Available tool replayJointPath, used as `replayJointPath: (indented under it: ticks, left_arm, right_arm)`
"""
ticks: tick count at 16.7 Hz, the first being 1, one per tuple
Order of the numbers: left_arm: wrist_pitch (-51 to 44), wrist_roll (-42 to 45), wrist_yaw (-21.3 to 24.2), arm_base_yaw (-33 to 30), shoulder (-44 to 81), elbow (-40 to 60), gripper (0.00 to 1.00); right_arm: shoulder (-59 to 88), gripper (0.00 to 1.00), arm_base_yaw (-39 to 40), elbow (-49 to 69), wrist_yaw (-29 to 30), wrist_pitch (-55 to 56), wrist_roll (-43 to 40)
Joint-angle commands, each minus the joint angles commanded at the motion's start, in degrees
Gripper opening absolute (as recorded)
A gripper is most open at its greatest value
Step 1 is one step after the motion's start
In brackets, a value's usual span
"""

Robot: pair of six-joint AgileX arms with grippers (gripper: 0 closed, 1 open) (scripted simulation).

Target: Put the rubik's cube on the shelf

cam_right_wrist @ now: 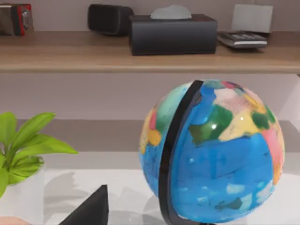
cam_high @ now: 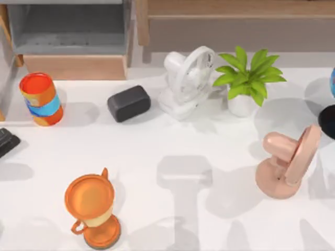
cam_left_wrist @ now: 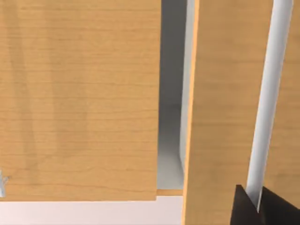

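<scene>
Tabletop (cam_high: 157,151), white, carries the clutter; behind it at the right runs the shelf (cam_high: 235,8), its ledge raised above a grey-brown panel, so anything placed there has to be lifted up and over the front edge; the grey cubby (cam_high: 68,31) stands at the back left. In the right wrist view a globe (cam_right_wrist: 215,154) stands close to the camera; on the ledge behind it sit a black tissue box (cam_right_wrist: 172,33) and a calculator (cam_right_wrist: 242,39), with bare wood beside them that I judge roomy enough for a small cube. A white fan (cam_high: 186,81), a pink fan (cam_high: 287,162), a potted plant (cam_high: 246,81), an orange trophy cup (cam_high: 91,209) and an orange-and-blue can (cam_high: 41,98) stand well apart, save the white fan and the plant, which are close together. Where the rubik's cube is, I cannot tell. A dark wedge is probably the left gripper (cam_left_wrist: 265,206), close against wooden panels; another is probably the right gripper (cam_right_wrist: 89,211), low by the globe; whether either pair of jaws is spread or pressed together I cannot tell.
</scene>
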Motion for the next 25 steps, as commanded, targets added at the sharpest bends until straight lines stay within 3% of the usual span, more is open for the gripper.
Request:
replayJointPath:
  ticks: [4,7,20,25]
  left_arm:
    - [3.54,0.18,3.57,3.62,-2.45,-5.92,0.0]
    - [3.6,0.18,3.63,3.68,-2.52,-5.99,0.0]
    - [3.6,0.18,3.63,3.68,-2.52,-5.99,0.98]
    - [3.6,0.18,3.63,3.68,-2.52,-5.99,1.0]
  right_arm:
    - [0.0,1.0,0.0,0.0,0.0,0.0,0.0]
    - [0.0,1.0,0.0,0.0,0.0,0.0,0.0]
    - [0.0,1.0,0.0,0.0,0.0,0.0,0.0]
    - [0.0,1.0,0.0,0.0,0.0,0.0,0.0]
